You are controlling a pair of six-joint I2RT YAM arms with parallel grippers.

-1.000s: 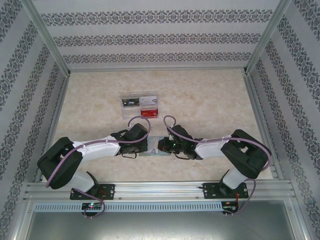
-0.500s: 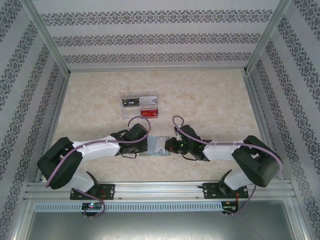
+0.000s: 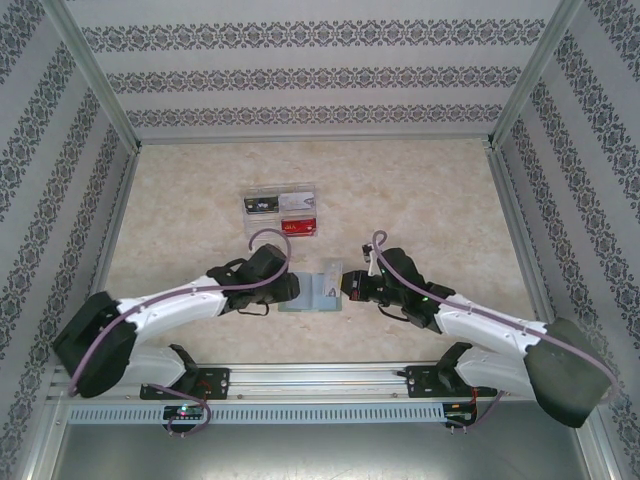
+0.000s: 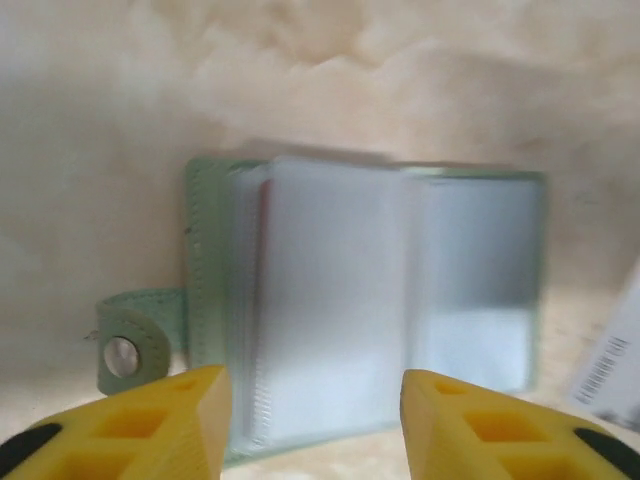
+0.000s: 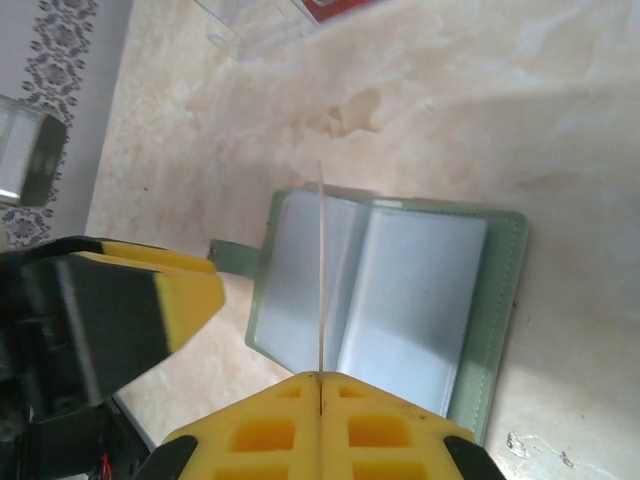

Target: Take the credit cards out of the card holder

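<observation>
Soft white light falls from above; the tabletop (image 3: 420, 200) looks bright, pale and evenly lit. Faint short shadows lie under my arms (image 3: 170, 300) by the tabletop's near edge. In the left wrist view the card holder (image 4: 470, 290) is blurred and washed out, my left gripper (image 4: 315, 400) soft too. The right wrist view is sharper: the card (image 5: 321, 270) in my right gripper (image 5: 320, 380) is a crisp thin line.

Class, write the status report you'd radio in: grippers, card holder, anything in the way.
Left gripper open, facing opened grey-green bifold card holder. Right gripper shut on thin white plastic card. Clear plastic box beyond, not obstructing.
</observation>
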